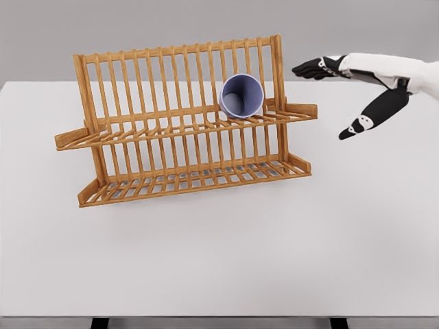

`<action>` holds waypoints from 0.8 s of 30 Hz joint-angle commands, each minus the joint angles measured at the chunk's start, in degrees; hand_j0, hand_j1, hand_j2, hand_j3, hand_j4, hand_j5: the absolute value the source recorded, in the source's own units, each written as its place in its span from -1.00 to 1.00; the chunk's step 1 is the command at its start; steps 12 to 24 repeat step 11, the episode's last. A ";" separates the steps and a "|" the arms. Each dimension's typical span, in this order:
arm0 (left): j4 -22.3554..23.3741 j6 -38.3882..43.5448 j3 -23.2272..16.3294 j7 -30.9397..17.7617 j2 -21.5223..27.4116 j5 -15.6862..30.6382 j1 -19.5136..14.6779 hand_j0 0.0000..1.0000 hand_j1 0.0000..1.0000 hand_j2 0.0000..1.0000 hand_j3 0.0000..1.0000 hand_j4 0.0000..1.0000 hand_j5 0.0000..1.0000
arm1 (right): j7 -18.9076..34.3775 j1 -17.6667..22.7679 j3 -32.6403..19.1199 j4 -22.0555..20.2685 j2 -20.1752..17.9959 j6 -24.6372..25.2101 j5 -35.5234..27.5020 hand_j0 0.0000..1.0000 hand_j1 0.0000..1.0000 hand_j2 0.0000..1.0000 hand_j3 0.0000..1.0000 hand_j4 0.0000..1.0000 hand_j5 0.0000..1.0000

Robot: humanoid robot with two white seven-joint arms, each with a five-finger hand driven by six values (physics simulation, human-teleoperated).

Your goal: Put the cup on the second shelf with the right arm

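**Cup lies on the upper shelf, right hand open beside the rack**

A wooden dish rack (185, 123) stands on the white desk (274, 253), with two slatted shelves in front of a tall slatted back. The rack sits slightly askew, its left end nearer the camera than its right.

The lilac cup (242, 95) rests on the upper of the two shelves (171, 130), toward the right end. It lies on its side, with its open mouth turned toward the camera, and leans against the upright slats behind it. The lower shelf (192, 181) runs beneath it, close to the desk surface.

The right hand (357, 89) enters from the picture's right edge on its white arm and hangs above the desk, to the right of the rack and apart from it. Its dark fingers (312, 68) are stretched out and spread toward the rack's top right post, while the thumb (370, 115) points down and left. The hand grips nothing, and it does not touch the cup.
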 commanded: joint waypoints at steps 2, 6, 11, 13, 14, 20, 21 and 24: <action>0.00 0.00 0.00 0.02 0.00 0.01 0.00 1.00 1.00 1.00 1.00 1.00 1.00 | -0.02 0.79 -0.27 -0.06 -3.44 -4.11 -0.65 0.99 0.99 0.99 0.99 0.99 0.99; 0.00 0.00 0.00 0.02 0.00 0.01 0.00 1.00 1.00 1.00 1.00 1.00 1.00 | -0.02 2.46 -1.06 0.03 -3.61 -4.82 -0.65 0.99 0.99 0.99 0.99 0.99 0.99; 0.00 0.00 0.00 0.02 0.00 0.01 0.00 1.00 1.00 1.00 1.00 1.00 1.00 | -0.02 3.52 -1.85 0.03 -3.61 -4.82 -0.56 0.99 0.99 0.99 0.99 0.99 0.99; 0.00 0.00 0.00 0.02 0.00 0.01 0.00 1.00 1.00 1.00 1.00 1.00 1.00 | -0.02 3.52 -1.85 0.03 -3.61 -4.82 -0.56 0.99 0.99 0.99 0.99 0.99 0.99; 0.00 0.00 0.00 0.02 0.00 0.01 0.00 1.00 1.00 1.00 1.00 1.00 1.00 | -0.02 3.52 -1.85 0.03 -3.61 -4.82 -0.56 0.99 0.99 0.99 0.99 0.99 0.99; 0.00 0.00 0.00 0.02 0.00 0.01 0.00 1.00 1.00 1.00 1.00 1.00 1.00 | -0.02 3.52 -1.85 0.03 -3.61 -4.82 -0.56 0.99 0.99 0.99 0.99 0.99 0.99; 0.00 0.00 0.00 0.02 0.00 0.01 0.00 1.00 1.00 1.00 1.00 1.00 1.00 | -0.02 3.52 -1.85 0.03 -3.61 -4.82 -0.56 0.99 0.99 0.99 0.99 0.99 0.99; 0.00 0.00 0.00 0.02 0.00 0.01 0.00 1.00 1.00 1.00 1.00 1.00 1.00 | -0.02 3.52 -1.85 0.03 -3.61 -4.82 -0.56 0.99 0.99 0.99 0.99 0.99 0.99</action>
